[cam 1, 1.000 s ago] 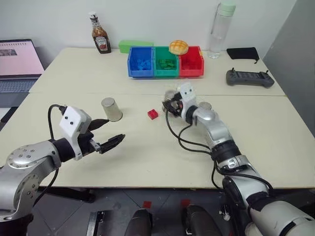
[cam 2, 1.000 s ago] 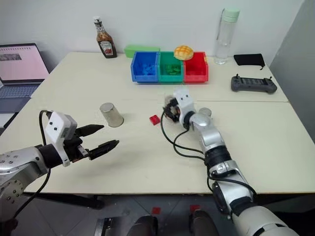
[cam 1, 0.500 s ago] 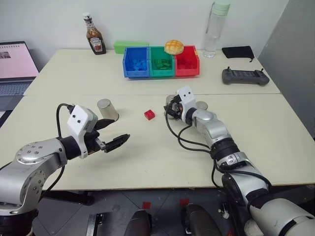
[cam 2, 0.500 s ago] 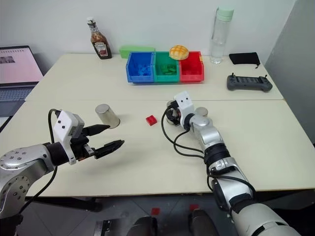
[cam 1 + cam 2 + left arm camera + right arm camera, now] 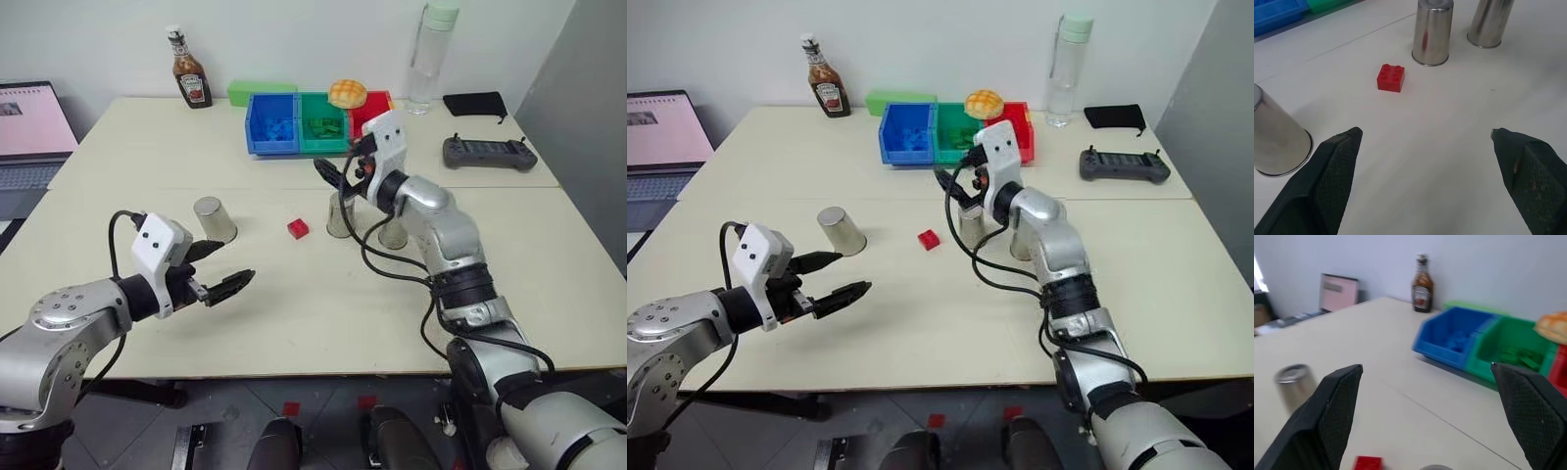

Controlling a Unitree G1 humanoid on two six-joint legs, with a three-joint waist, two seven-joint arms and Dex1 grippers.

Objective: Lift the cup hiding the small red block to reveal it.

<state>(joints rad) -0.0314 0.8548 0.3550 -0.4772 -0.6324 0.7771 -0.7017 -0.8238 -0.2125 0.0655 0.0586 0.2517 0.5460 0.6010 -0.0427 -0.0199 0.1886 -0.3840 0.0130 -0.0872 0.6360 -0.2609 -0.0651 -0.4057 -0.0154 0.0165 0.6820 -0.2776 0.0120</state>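
Cup (image 5: 341,216) set back on the table just right of the exposed small red block (image 5: 298,228); right gripper (image 5: 340,174) has risen clear, fingers apart, empty; reveal looks done.

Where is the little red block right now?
The little red block lies uncovered on the table, near the middle in the head views. It sits between the left cup and the middle cup, closer to the middle one.
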